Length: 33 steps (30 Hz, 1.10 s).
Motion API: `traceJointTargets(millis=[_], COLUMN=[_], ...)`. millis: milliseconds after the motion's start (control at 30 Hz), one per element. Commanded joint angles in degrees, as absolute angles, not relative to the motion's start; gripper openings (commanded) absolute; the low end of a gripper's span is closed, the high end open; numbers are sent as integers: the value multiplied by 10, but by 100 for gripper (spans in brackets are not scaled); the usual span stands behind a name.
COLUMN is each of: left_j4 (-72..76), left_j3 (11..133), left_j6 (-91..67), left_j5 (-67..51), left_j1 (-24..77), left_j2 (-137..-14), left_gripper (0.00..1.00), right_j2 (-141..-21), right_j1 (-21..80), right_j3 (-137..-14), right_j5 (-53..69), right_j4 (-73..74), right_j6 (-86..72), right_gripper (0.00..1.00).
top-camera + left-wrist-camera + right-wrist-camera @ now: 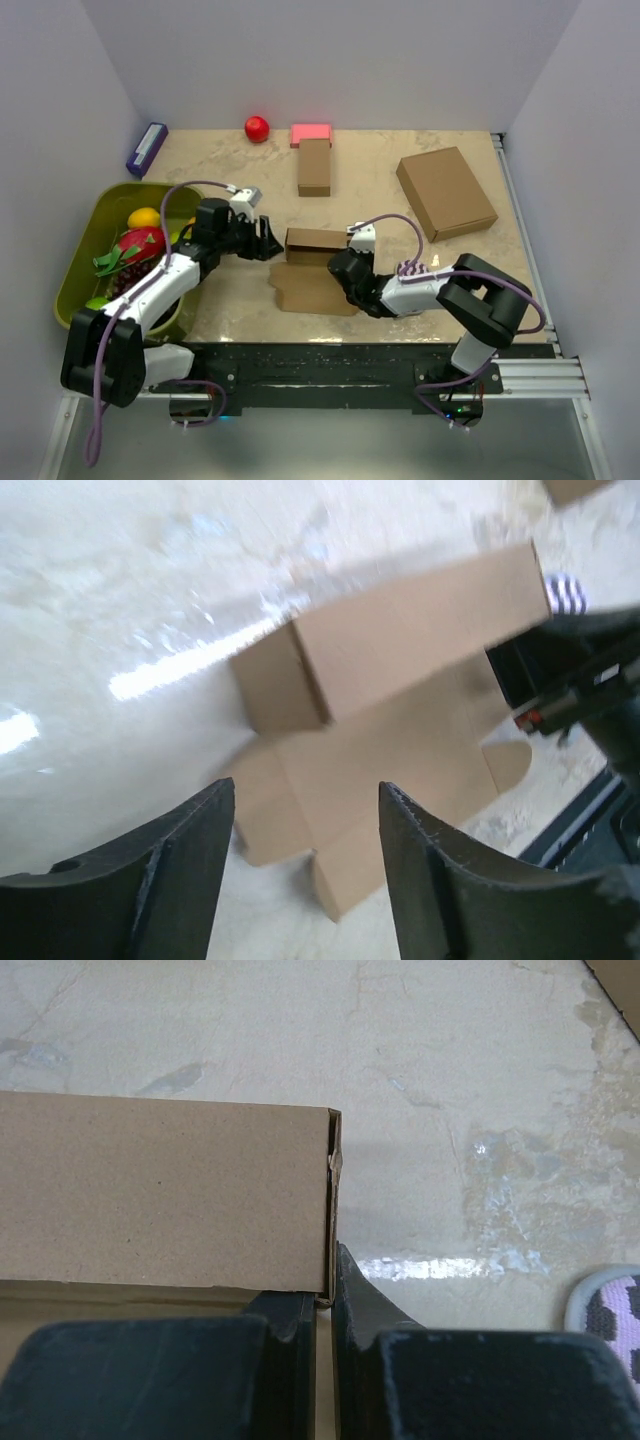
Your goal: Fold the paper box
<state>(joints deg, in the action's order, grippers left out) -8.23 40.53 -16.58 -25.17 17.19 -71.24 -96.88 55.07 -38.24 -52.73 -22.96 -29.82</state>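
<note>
While the bin point(78, 255) of fruit sits off on the left with no part in this job, the left gripper point(268, 242) hangs just left of the paper box point(313, 245), fingers spread wide with nothing between them; its wrist view looks slantwise at the left end of the box and the flat flaps, so my guess is it's lined up to work on a flap or end panel next.

The paper box is mid-bench point(230, 180), between the two arms; its far long wall stands up and the rest lies flat toward the arm bases, so I'd call it partly folded at best.

On the right end of that raised wall, the right gripper point(322, 1300) is closed down narrow; from its own camera it looks pinched on the thin cardboard edge at the corner; I read that as a brace, keeping the wall upright and stopping the sheet from sliding while the other arm works.

Further right and well apart is a bigger brown box point(447, 192); not involved as far as I can tell.
</note>
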Motion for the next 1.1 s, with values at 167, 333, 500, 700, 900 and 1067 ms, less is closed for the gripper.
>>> traceJointTargets(millis=[167,333,500,700,900,1067], left_j4=[17,38,40,31,28,14], left_j3=[418,404,410,412,409,411], left_j6=[-234,-247,-248,-243,-240,-229], left_j5=[-315,-328,-332,-332,-325,-309], left_j1=[135,135,135,136,147,177], left_j2=[-741,-753,-775,-799,-816,-829], left_gripper=[69,70,69,62,50,39], right_j2=[-943,-955,-964,-969,-980,-988], right_j1=[557,562,570,578,583,587], right_j3=[-322,-327,-331,-332,-336,-352], right_j5=[-469,-455,-450,-446,-446,-462], right_j4=[-247,-266,-279,-288,-296,-279], right_j6=[-255,-240,-232,-227,-220,-226], right_gripper=[0,0,0,0,0,0])
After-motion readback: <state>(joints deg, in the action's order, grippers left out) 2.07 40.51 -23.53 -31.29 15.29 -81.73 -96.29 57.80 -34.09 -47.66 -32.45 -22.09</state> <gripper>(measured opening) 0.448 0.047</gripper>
